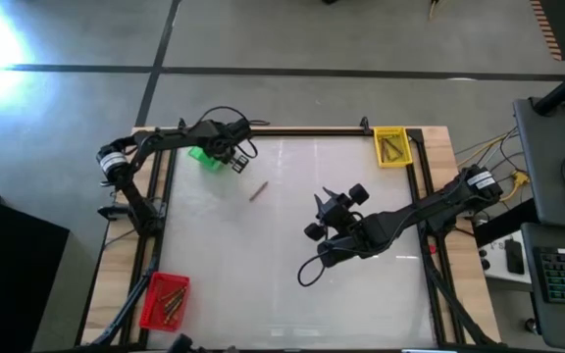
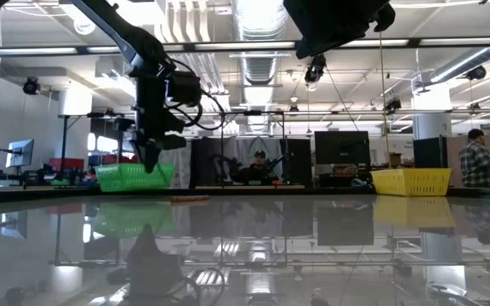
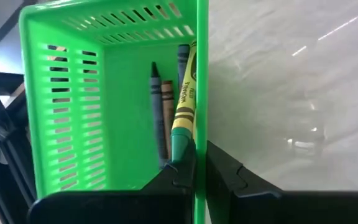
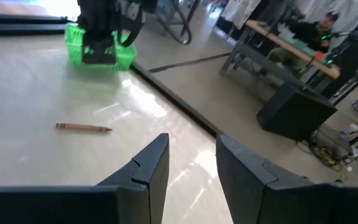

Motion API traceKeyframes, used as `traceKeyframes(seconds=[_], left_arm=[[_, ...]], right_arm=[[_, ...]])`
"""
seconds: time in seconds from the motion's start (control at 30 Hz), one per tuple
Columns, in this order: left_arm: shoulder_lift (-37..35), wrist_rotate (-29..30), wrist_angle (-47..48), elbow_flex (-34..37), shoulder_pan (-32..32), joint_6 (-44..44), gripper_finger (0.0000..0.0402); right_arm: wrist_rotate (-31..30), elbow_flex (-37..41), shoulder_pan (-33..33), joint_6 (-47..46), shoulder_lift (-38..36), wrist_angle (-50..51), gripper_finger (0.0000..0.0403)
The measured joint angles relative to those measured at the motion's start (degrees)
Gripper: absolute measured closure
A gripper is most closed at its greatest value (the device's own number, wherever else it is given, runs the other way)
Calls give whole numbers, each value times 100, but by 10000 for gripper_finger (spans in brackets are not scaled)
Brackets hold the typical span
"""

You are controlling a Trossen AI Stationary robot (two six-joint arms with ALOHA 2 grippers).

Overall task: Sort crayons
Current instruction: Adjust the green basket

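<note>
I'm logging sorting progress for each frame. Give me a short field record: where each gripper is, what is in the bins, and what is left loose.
left gripper: over green bin, fingers straddling its wall, yellow-green crayon at their tips
right gripper: open, mid-table, empty
green bin contents: several crayons
yellow bin: crayons inside
red bin: crayons inside
loose: one brown crayon on table

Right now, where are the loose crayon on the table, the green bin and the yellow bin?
Loose crayon (image 1: 257,190), high view, middle of the stick.
Green bin (image 3: 114,81), left wrist view, bare inner back wall.
Yellow bin (image 2: 411,181), low view, front wall.
</note>
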State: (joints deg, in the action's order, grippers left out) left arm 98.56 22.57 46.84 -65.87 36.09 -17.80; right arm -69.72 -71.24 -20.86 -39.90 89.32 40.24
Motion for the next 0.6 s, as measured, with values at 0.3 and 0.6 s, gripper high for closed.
traceKeyframes(seconds=[0.3,0.6], left_arm=[[-165,28,-49,399,80,-361,401],[-886,-331,-804,1180,262,-580,401]], right_arm=[[419,0,0,0,-1,84,280],[532,2,0,-15,-1,147,280]])
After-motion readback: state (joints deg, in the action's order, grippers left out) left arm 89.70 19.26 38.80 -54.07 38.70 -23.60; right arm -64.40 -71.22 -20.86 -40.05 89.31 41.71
